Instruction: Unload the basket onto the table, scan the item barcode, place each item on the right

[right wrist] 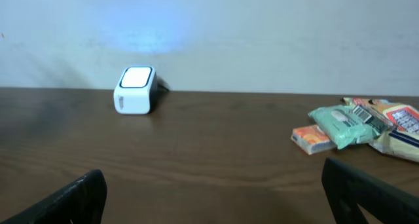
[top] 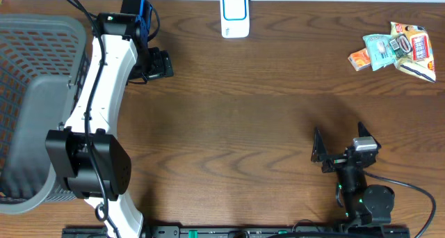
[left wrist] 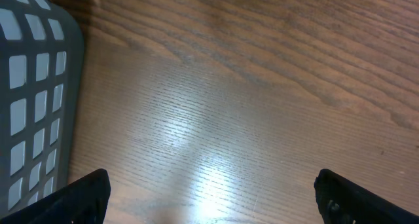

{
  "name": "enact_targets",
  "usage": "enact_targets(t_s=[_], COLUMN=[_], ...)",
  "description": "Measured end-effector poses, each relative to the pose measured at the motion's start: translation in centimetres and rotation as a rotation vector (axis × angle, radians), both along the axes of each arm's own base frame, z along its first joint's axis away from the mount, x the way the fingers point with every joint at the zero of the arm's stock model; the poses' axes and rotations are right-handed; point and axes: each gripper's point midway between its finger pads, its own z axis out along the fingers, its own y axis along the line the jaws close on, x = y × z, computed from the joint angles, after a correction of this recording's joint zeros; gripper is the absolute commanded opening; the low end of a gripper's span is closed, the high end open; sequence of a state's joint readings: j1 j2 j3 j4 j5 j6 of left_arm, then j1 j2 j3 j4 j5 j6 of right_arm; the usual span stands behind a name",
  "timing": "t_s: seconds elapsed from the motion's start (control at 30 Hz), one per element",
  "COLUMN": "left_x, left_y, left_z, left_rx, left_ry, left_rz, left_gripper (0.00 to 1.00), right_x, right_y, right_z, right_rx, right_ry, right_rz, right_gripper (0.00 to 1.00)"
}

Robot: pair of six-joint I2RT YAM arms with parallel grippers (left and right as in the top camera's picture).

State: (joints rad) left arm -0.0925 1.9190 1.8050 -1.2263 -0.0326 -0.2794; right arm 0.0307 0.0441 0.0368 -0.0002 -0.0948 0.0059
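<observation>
A small pile of items lies at the table's far right: an orange box, a green packet and a printed snack bag. The white barcode scanner stands at the middle of the back edge, and the right wrist view shows it too. My right gripper is open near the front right, well short of the pile, with nothing between its fingers. My left gripper hangs open over bare wood at the back left, also with nothing in it.
A grey mesh basket fills the left side, and its wall stands just left of the left gripper. A pale wall rises behind the scanner. Bare wood lies between the two arms.
</observation>
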Motion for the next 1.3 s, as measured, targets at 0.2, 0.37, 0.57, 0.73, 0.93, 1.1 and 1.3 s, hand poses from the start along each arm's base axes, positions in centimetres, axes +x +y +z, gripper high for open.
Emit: enact_targets(t_s=[0.2,0.37,0.57,0.73,0.93,1.1,1.3], left_x=[0.0,0.0,0.0,0.0,0.0,0.0,0.0], left_y=[0.0,0.0,0.0,0.0,0.0,0.0,0.0], left_z=[0.0,0.0,0.0,0.0,0.0,0.0,0.0], left_rx=[0.000,0.000,0.000,0.000,0.000,0.000,0.000], left_ry=[0.000,0.000,0.000,0.000,0.000,0.000,0.000], left_rz=[0.000,0.000,0.000,0.000,0.000,0.000,0.000], left_gripper=[0.98,0.98,0.98,0.98,0.98,0.98,0.98], right_x=[0.0,0.0,0.0,0.0,0.0,0.0,0.0], right_y=[-0.1,-0.7,-1.2,-1.6,-1.6,-1.6,-1.6], right_z=[-0.6,-1.8,-2.4,-2.5,-2.5,-2.5,-2.4], right_rx=[0.000,-0.002,0.010,0.011,0.013,0.015,0.015], right_ry=[-0.004,0.042,0.070,0.070,0.070,0.070,0.070], right_rz=[-0.007,-0.039,-0.071,-0.087,-0.089,-0.089,-0.089], right_gripper=[0.99,0.99,0.99,0.99,0.99,0.99,0.99])
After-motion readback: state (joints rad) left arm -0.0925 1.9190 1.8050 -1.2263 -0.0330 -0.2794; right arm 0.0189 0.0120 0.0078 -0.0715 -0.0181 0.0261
